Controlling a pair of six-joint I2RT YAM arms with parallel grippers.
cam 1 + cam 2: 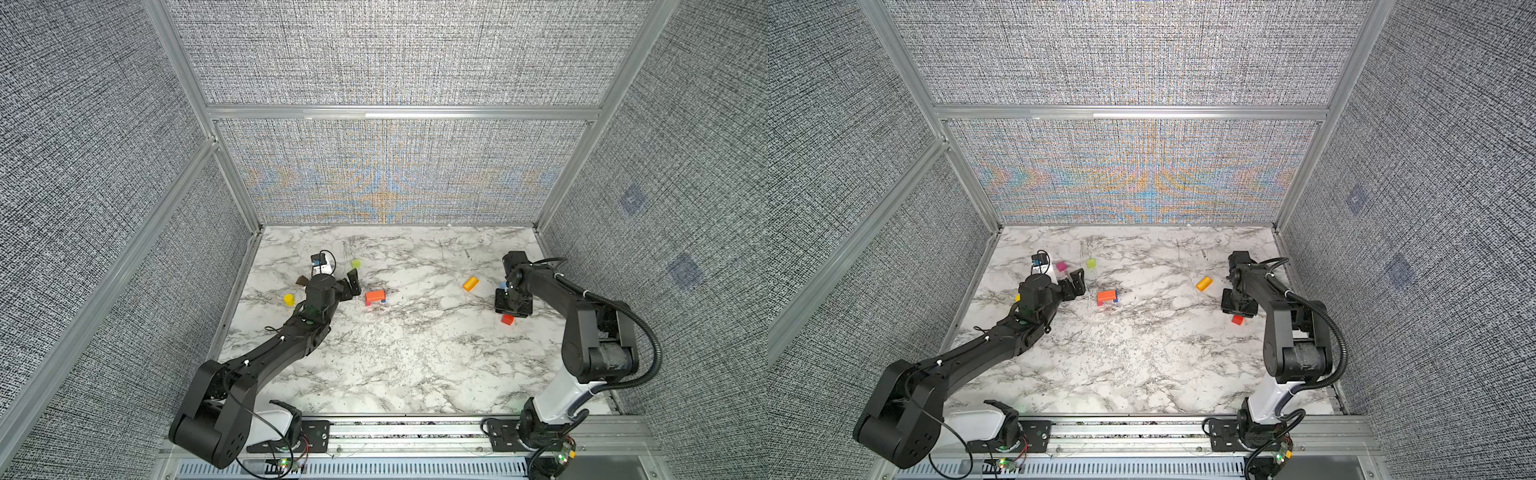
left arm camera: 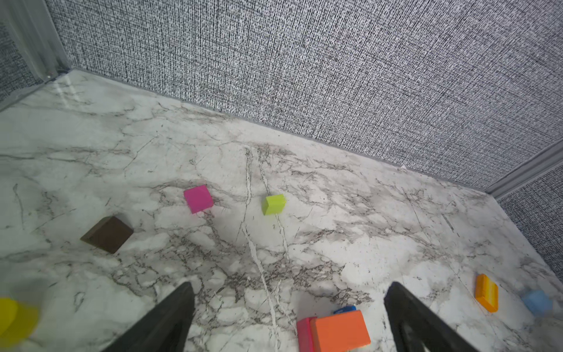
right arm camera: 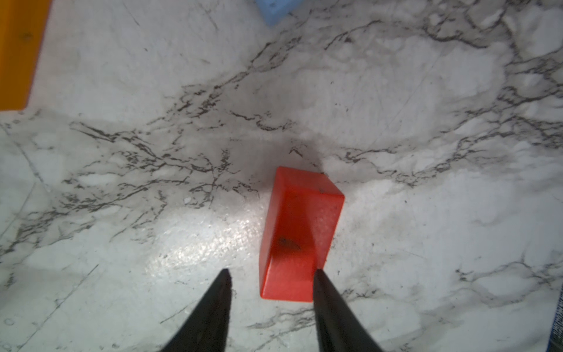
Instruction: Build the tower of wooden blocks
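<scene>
The tower (image 1: 375,296) (image 1: 1106,296) is low: an orange block (image 2: 338,330) lies across a red and a blue one at mid-table. My left gripper (image 1: 351,286) (image 2: 291,285) hangs open just left of it, holding nothing. My right gripper (image 1: 513,306) (image 3: 271,271) is open over a red block (image 1: 507,319) (image 3: 300,231) lying on the marble. The block's near end sits between the fingers; one finger touches its side and the other stands apart from it.
Loose blocks: lime (image 1: 355,263) (image 2: 273,204), magenta (image 1: 1061,266) (image 2: 198,198), brown (image 1: 301,281) (image 2: 107,234) and yellow (image 1: 289,299) near the left arm. An orange-yellow brick (image 1: 470,283) (image 3: 18,51) and a light blue block (image 1: 502,285) (image 3: 275,7) lie by the right gripper. Fabric walls enclose three sides.
</scene>
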